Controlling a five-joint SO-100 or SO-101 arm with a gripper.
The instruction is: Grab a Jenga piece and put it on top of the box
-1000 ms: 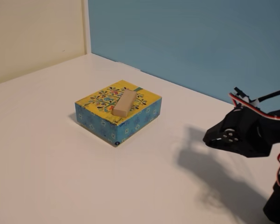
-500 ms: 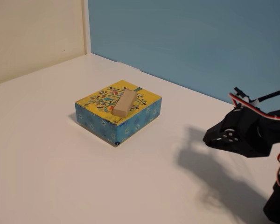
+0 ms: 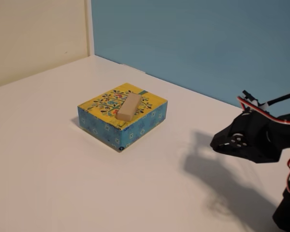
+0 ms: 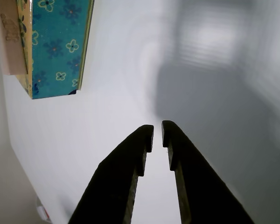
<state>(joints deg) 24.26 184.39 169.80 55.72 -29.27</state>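
Observation:
The Jenga piece (image 3: 128,107), a light-tan wooden block, lies flat on the yellow floral top of the box (image 3: 135,128), which has blue patterned sides. My gripper (image 3: 215,144) hovers to the right of the box, well apart from it, above the white table. In the wrist view the gripper (image 4: 157,129) shows two dark fingers (image 4: 130,168) nearly touching, with nothing between them. The box's blue side (image 4: 60,46) is at the top left of that view, with the Jenga piece (image 4: 9,42) at the far left edge.
The white table (image 3: 63,183) runs to a cream wall at the back left and a blue wall (image 3: 193,38) at the back right. The arm's black body and red wires (image 3: 275,140) fill the right edge.

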